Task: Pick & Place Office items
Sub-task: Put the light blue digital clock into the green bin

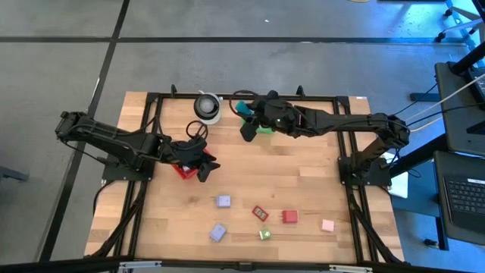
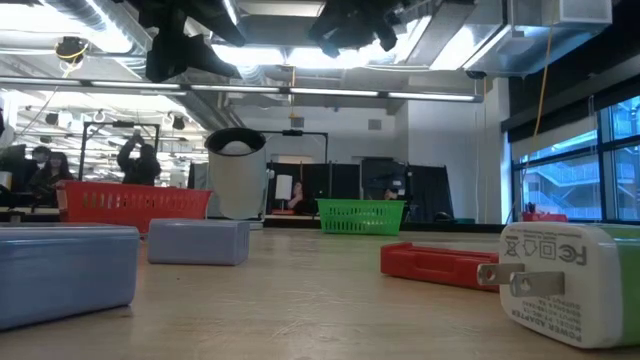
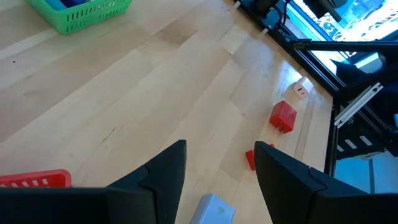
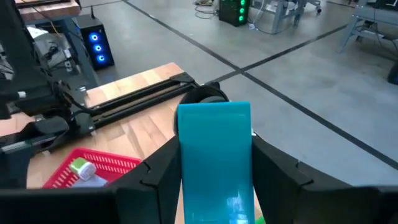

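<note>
Up front on the wooden table point(image 1: 303, 182): loose office items point(image 1: 258, 214). Farther back, left gripper point(image 1: 206, 168) with fingers apart, empty, above red basket point(image 1: 182, 170). Beyond, right gripper point(image 4: 214, 163) clamped on teal block point(image 4: 214, 158) over green basket point(image 2: 361, 214), beside white cup point(image 1: 208, 107).

Red basket point(image 2: 133, 205), green basket point(image 2: 361, 216), white cup point(image 2: 237, 172)

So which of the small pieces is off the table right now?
The teal piece, clamped in the right gripper; the others lie in the baskets or loose on the table.
</note>
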`<state>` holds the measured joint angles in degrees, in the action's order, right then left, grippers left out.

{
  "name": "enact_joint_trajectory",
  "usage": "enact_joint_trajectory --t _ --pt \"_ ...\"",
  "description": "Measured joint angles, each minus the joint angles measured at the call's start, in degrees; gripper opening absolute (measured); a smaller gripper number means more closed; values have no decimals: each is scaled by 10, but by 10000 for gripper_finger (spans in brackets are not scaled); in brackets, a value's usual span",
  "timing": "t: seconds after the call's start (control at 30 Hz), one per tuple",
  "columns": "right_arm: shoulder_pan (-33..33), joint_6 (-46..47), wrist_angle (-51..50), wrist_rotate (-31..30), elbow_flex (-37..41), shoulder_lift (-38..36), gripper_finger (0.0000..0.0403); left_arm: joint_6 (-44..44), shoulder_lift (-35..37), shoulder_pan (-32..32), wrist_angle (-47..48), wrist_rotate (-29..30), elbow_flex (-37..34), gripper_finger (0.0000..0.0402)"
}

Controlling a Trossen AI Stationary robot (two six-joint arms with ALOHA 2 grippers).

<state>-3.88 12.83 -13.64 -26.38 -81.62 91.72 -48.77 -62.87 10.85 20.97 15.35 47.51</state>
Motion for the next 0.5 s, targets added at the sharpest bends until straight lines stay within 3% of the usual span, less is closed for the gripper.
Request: enact_joint_trajectory --t 0.27,0.5 --pt "-26 4 -66 -42 0 23 165 0 0 0 0 0 0 185" --pt "-71 14 -72 -42 0 99 166 0 0 0 0 0 0 185"
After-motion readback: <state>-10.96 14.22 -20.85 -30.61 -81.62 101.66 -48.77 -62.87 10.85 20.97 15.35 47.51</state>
